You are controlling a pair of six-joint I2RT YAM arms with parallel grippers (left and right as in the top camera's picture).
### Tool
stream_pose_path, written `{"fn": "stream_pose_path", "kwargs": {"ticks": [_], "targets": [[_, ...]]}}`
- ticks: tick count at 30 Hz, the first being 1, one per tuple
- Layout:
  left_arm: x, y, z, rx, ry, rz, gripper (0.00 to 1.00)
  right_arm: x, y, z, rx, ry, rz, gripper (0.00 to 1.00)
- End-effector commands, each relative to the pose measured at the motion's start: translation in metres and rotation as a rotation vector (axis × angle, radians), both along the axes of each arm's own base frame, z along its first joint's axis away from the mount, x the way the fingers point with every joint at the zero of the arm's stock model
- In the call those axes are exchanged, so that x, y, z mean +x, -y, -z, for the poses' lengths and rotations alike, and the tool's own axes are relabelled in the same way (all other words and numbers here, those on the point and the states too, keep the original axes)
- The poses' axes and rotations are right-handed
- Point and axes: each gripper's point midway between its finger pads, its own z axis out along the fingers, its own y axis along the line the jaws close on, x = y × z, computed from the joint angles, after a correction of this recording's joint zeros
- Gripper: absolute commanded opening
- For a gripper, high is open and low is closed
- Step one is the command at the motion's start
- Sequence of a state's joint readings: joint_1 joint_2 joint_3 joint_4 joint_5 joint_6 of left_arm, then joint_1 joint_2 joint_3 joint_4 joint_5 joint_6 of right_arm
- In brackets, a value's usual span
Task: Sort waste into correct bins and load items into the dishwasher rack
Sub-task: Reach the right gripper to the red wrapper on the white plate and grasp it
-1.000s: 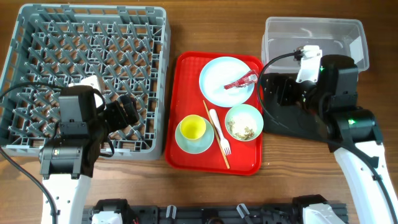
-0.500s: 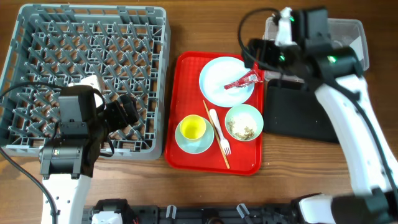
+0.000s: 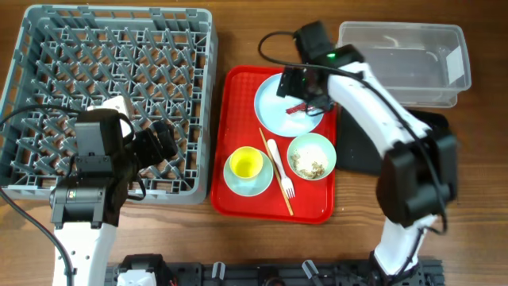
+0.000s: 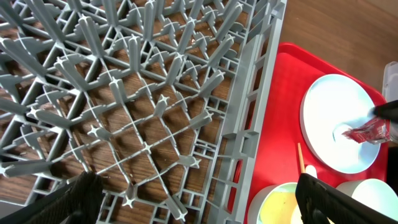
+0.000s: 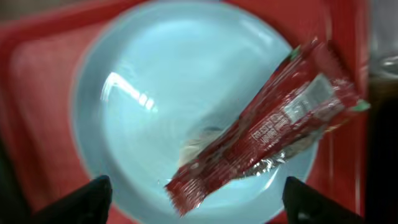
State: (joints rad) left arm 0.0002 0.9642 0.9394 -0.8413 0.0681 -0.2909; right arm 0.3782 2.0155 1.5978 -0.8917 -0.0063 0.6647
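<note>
Wrapper [image 5: 267, 130], red, crumpled, laid on the plate [image 5: 143, 124], is judged light and slippery, best pinched mid-length; right gripper [image 5: 199, 194] is spread wide above it, empty.

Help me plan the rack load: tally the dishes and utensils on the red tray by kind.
Plate: 1
Bowl: 2
Cup: 1
Fork: 1
Wooden stick: 1
Total: 6
</note>
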Motion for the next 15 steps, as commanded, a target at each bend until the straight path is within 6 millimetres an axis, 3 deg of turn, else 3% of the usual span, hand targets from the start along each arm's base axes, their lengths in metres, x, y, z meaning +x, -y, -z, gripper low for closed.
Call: {"fn": "stream_pose_path", "kwargs": {"ticks": [1,7,8,15], "targets": [[0.003,-0.002,-0.008,0.003,0.021,-0.014,1.0,-0.002,0.004,0.031,-0.037,-0.066,0.1,0.76],[0.003,-0.002,-0.008,0.003,0.021,-0.014,1.0,-0.003,0.005,0.039,-0.044,-0.084,0.101,0.4],[0.003,-0.002,-0.008,0.004,0.021,-0.014,1.0,-0.005,0.004,0.038,-0.041,-0.093,0.099,0.27],[0.003,-0.002,-0.008,0.004,0.021,-0.014,1.0,-0.019,0.01,0.024,-0.053,-0.123,0.092,0.15]]}}
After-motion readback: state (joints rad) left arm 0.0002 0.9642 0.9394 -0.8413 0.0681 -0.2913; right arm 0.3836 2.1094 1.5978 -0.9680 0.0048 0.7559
